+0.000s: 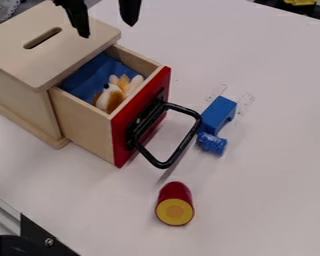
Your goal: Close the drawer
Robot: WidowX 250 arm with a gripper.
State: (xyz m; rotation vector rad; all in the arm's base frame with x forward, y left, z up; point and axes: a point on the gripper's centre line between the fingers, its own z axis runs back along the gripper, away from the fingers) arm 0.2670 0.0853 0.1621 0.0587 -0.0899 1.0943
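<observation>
Drawer (88, 119) juts out below my tool (108, 30), spread and empty; I judge the push undone: next, reach its red front (121, 130).

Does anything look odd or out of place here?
Nothing looks broken or spilled. The red-fronted wooden drawer stands open, a white-and-brown toy animal inside. A blue arched block, a ridged blue piece and a red cylinder with a yellow end sit loose on the white table, slightly untidy.

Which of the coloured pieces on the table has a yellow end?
The red piece, closest to the camera; the other two, a block and a smaller ribbed piece, look blue all over.
</observation>
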